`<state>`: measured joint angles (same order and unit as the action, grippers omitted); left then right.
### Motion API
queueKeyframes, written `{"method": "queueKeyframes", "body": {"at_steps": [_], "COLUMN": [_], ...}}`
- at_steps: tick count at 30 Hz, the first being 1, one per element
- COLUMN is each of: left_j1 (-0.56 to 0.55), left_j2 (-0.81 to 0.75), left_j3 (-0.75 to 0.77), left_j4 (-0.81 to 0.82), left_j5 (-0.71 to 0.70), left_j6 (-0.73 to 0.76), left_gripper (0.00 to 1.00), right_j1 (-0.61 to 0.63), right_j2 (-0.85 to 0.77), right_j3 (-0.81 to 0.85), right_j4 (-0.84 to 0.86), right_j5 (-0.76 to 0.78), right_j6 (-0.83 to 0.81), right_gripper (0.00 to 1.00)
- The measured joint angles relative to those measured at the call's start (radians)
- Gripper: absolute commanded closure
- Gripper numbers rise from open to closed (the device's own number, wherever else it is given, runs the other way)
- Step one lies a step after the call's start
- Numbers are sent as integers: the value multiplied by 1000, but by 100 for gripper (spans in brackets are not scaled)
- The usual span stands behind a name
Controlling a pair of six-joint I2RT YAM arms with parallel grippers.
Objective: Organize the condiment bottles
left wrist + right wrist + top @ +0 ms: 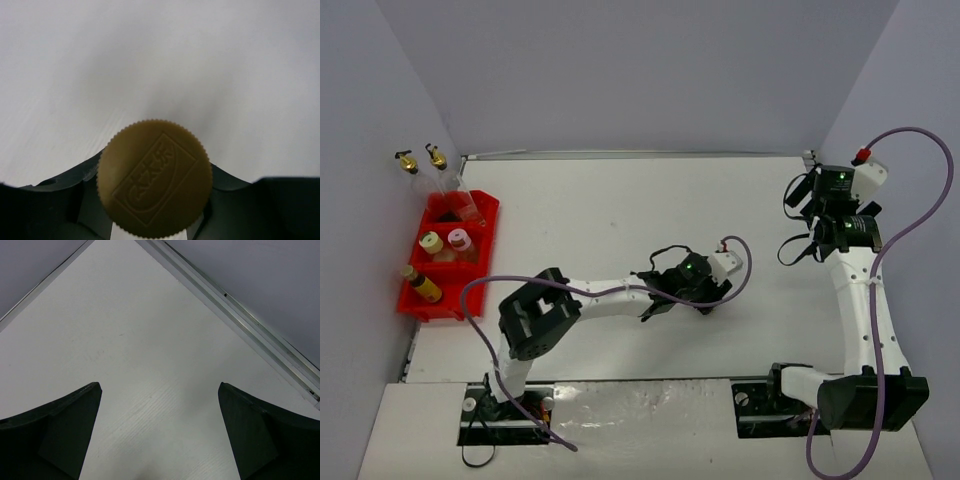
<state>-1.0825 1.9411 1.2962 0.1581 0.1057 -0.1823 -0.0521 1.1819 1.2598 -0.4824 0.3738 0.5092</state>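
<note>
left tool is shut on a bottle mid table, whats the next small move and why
Probably carry it left towards the red bin. The left tool is shut on the held bottle, whose brown ridged cap fills the left wrist view. The red bin sits at the far left, and its nearest compartment holds only one slim yellow bottle, likely its partner.

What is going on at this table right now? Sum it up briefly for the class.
The left end effector is shut on a bottle whose ribbed brown cap shows between its fingers, out in the middle of the table. Five bottles stand in the red bin at the left edge: two tall clear ones, two squat beige ones and one slim yellow one. The right end effector is open and empty, over bare table near the far right corner.
</note>
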Motion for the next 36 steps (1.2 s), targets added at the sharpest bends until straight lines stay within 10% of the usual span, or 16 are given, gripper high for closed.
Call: {"method": "queueKeyframes", "body": {"at_steps": [22, 36], "left_j1": [445, 669], "left_j2": [-735, -746], "left_j3": [-269, -424], "left_j4": [-531, -973], "left_j5": [-1066, -1212], "left_j6": [-398, -1026], "left_gripper": [100, 100], "right_j1": [54, 177], "right_j2": [26, 28], "right_j3": [-139, -152], "right_j4": [88, 125], "right_j5": [-117, -120], "right_j6": [25, 21], "right_gripper": [0, 0]}}
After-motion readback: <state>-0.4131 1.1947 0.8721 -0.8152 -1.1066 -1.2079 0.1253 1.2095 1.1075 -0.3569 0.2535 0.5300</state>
